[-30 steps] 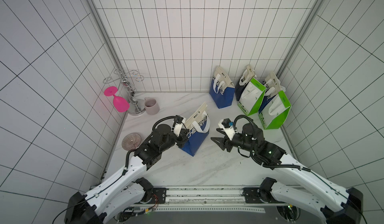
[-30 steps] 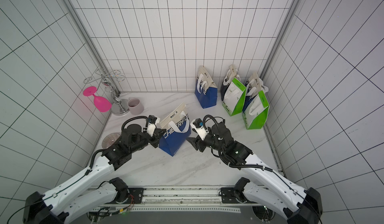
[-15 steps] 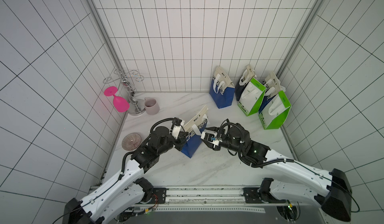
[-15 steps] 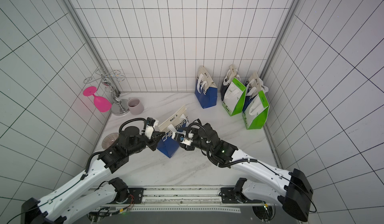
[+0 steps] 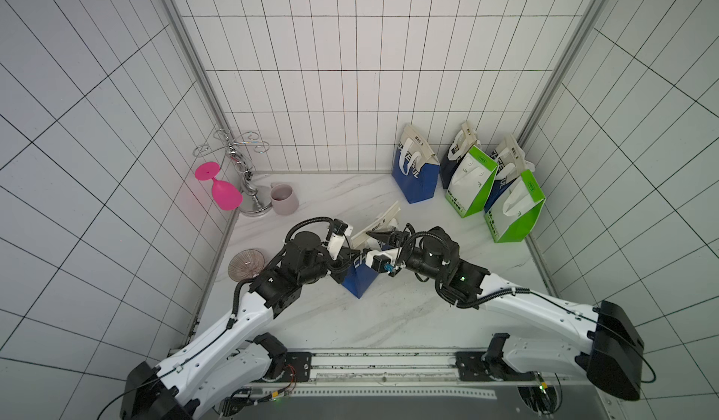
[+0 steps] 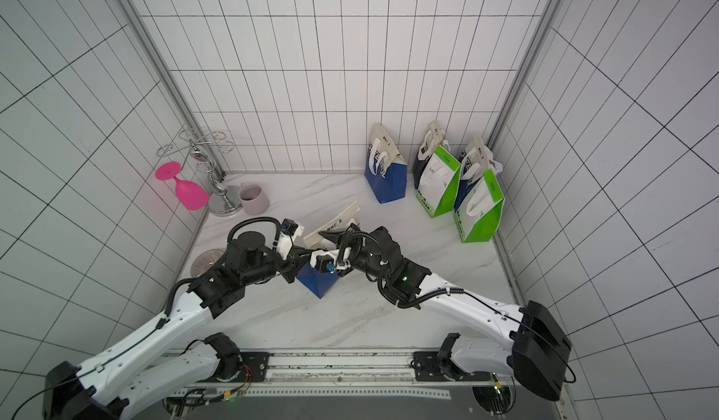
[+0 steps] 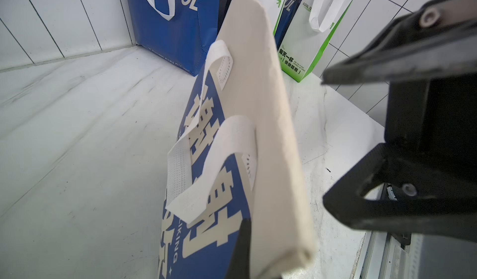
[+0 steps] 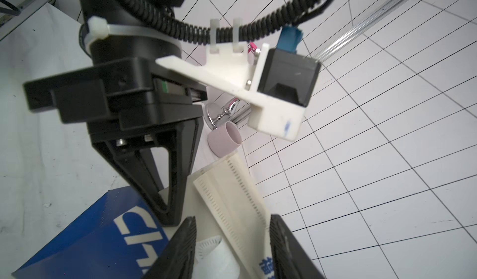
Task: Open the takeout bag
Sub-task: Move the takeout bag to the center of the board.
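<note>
The takeout bag (image 5: pixel 361 279) is blue with a cream top (image 5: pixel 383 221) and white handles. It stands tilted in mid-table in both top views (image 6: pixel 317 282). My left gripper (image 5: pixel 344 256) is shut on the near end of the bag's cream top edge. One of its black fingers (image 7: pixel 241 249) shows against the blue side, and the other is hidden behind the cream panel (image 7: pixel 260 109). My right gripper (image 8: pixel 232 230) is open. Its jaws straddle the cream top flap (image 8: pixel 232 187) and a white handle. In a top view the right gripper (image 5: pixel 379 238) sits over the bag's top.
Five more bags stand at the back right: three blue or dark blue ones and two green-and-white ones (image 5: pixel 470 182) (image 5: pixel 513 208). A mauve mug (image 5: pixel 284 198) and a chrome rack (image 5: pixel 245 173) with a pink glass (image 5: pixel 223 192) stand back left. A clear glass (image 5: pixel 246 264) lies by the left wall.
My right gripper has moved left from beside the bag to its top, and its jaws have narrowed. The left gripper has kept its hold, and the bag has tilted further.
</note>
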Tool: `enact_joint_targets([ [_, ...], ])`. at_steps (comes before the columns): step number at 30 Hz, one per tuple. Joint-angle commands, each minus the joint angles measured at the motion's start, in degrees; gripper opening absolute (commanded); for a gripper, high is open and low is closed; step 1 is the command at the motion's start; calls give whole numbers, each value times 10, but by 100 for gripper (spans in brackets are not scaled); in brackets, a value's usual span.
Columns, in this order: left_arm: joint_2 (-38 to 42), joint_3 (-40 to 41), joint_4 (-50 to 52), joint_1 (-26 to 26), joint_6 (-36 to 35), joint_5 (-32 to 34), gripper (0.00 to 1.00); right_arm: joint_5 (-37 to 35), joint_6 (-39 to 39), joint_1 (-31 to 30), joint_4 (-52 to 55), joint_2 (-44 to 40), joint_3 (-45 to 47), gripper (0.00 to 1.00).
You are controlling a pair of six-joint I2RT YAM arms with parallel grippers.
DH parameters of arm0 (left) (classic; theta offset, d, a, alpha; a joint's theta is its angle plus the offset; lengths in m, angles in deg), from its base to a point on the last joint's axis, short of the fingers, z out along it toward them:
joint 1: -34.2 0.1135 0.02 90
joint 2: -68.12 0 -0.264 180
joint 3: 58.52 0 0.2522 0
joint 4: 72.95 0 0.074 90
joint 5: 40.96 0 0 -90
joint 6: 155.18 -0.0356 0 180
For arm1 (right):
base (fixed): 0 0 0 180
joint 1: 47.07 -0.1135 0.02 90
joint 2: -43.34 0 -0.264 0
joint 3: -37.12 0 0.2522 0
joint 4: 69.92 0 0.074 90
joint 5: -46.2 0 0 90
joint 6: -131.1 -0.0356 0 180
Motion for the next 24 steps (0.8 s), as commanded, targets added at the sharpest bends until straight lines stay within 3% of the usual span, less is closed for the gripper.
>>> enact_joint_targets([
  [1,-2,-20,-21,2,1,-27,0,9,32,-5,-15,1,-50,48],
  [12,-14,-20,-23,4,8,-35,0,12,48,-5,-1,15,-34,48],
  [21,-18,-20,-29,6,16,-53,0,-2,61,-5,-21,42,-34,42],
  [24,-20,-20,-29,7,14,-60,0,-21,59,-5,-59,52,-28,36],
])
